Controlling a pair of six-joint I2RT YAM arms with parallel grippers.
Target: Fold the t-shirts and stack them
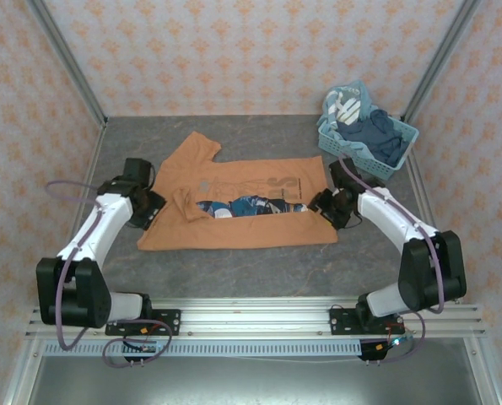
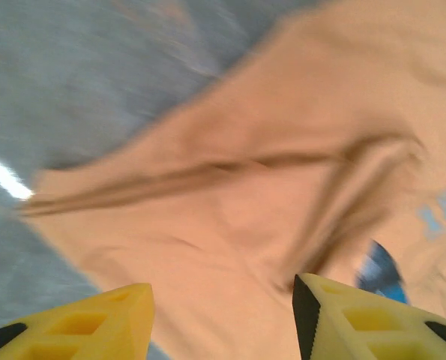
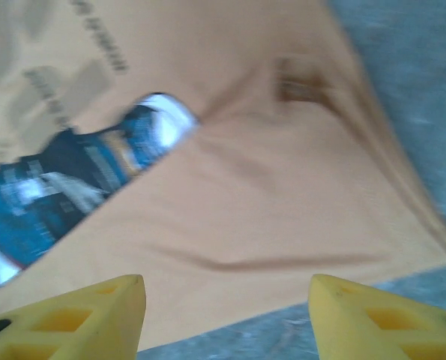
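Item one, grey table (image 1: 234,274). Item two, orange-brown t-shirt (image 1: 234,232): I see it lying mid-table, long axis left to right, one sleeve pointing far-left, with its near edge folded over and a blue-white print showing in the gap. Item three, light blue lattice basket (image 1: 356,156), far right corner, holding heaped dark blue clothes (image 1: 377,135). Left gripper (image 1: 152,209) and right gripper (image 1: 321,202): jaws part open, empty, one at each end of the shirt.
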